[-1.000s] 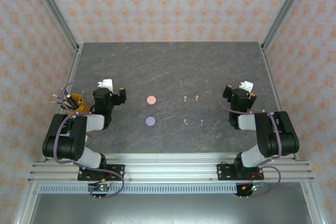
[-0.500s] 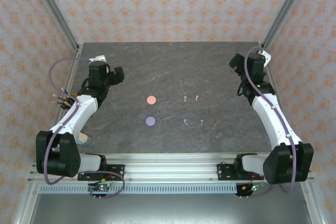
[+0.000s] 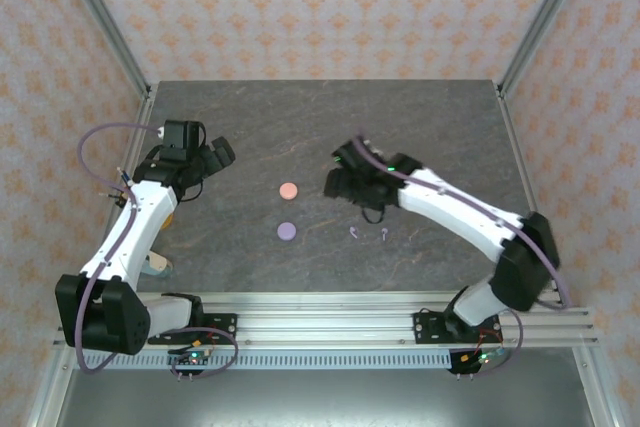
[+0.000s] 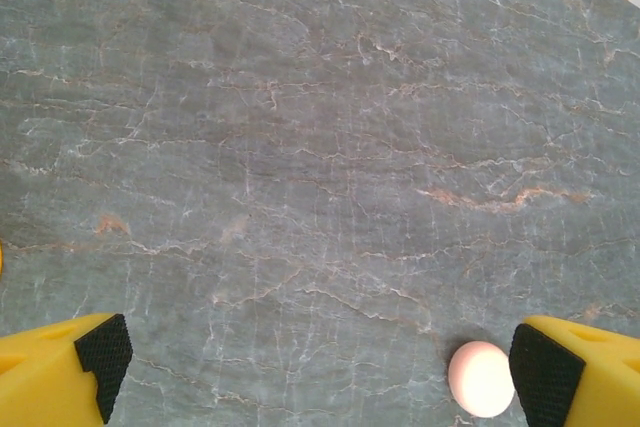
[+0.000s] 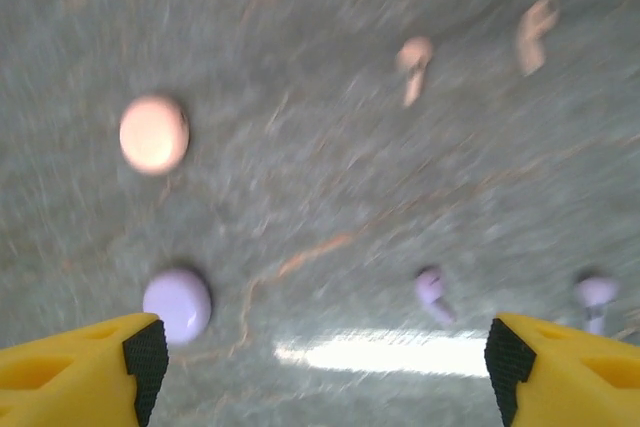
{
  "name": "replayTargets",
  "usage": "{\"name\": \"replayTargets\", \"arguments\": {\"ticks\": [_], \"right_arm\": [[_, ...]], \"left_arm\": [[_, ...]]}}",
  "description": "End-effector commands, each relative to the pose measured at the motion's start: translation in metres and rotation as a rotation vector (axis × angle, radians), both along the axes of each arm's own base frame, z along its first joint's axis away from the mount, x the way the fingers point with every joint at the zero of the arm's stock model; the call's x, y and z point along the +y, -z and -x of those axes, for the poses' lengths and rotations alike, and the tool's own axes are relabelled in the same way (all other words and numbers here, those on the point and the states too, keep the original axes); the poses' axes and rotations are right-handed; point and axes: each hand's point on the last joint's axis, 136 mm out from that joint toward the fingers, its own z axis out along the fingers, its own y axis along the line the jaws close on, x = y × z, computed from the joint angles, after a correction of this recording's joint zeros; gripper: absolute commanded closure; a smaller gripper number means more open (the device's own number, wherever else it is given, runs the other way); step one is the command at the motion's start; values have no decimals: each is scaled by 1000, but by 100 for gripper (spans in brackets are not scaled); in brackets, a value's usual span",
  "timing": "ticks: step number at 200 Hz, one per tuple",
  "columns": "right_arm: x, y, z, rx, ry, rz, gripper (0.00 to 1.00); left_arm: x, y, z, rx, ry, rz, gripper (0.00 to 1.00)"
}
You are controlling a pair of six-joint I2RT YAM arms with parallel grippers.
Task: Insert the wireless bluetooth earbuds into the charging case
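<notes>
A round pink case (image 3: 289,191) and a round lilac case (image 3: 287,231) lie closed at the table's centre. Two lilac earbuds (image 3: 355,233) (image 3: 384,235) rest right of the lilac case. My right gripper (image 3: 338,175) hovers open just right of the pink case, its arm covering the pink earbuds from above. Its wrist view is blurred, with the open gripper (image 5: 328,362) above both pink earbuds (image 5: 413,57) (image 5: 535,32), both lilac earbuds (image 5: 432,292) (image 5: 595,295), the pink case (image 5: 154,134) and the lilac case (image 5: 177,304). My left gripper (image 3: 218,155) is open and empty (image 4: 320,367), with the pink case (image 4: 482,378) beside its right finger (image 4: 545,372).
The dark stone table (image 3: 300,127) is enclosed by patterned walls and metal posts (image 3: 105,22). An aluminium rail (image 3: 320,322) runs along the near edge by the arm bases. Purple cables loop off the left arm (image 3: 100,142).
The right arm swung from the far right edge to the table's centre, over the pink earbuds. The left gripper shifted slightly nearer and turned toward the cases.
</notes>
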Motion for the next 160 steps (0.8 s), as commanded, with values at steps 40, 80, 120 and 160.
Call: {"name": "replayTargets", "arguments": {"ticks": [40, 80, 120, 160], "right_arm": [[86, 61, 14, 144, -95, 228, 15], [122, 85, 21, 198, -161, 249, 15], [133, 100, 30, 233, -202, 239, 16], [143, 110, 37, 249, -240, 238, 17]], "left_arm": [[14, -7, -4, 73, -25, -44, 0], [28, -13, -8, 69, -64, -45, 0], [34, -10, -11, 75, -76, -35, 0], [36, -6, -12, 76, -81, -21, 0]]}}
